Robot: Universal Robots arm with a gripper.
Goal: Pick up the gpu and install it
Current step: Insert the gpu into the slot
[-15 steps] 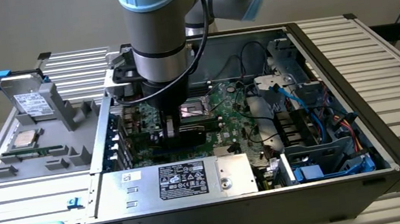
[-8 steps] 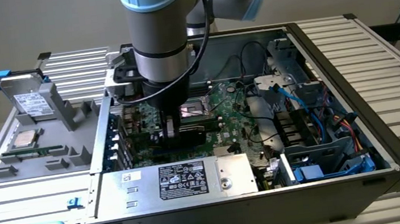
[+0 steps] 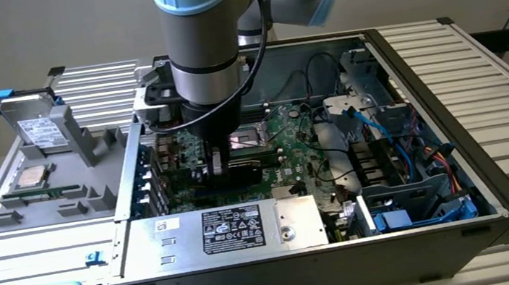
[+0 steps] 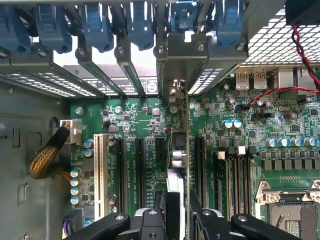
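Observation:
My gripper (image 3: 217,166) reaches down into the open computer case (image 3: 442,83), over the green motherboard (image 4: 250,125). It is shut on the gpu (image 4: 178,150), which the wrist view shows edge-on as a thin green card with silver parts, standing upright between my two black fingers (image 4: 159,202). The card lies parallel to the long black expansion slots (image 4: 140,170), with slots on either side of it. Its far end reaches the metal rear bracket openings (image 4: 172,55) with blue clips. I cannot tell whether its lower edge touches a slot. In the exterior view the gpu (image 3: 242,167) shows dark under the wrist.
A silver power supply (image 3: 236,228) sits in the case in front of the gripper. Cables and drive bays (image 3: 402,161) fill the exterior view's right side of the case. Outside the case on that view's left, a grey tray (image 3: 73,165) holds a labelled drive (image 3: 39,129), a processor (image 3: 31,177) and a memory stick (image 3: 42,192).

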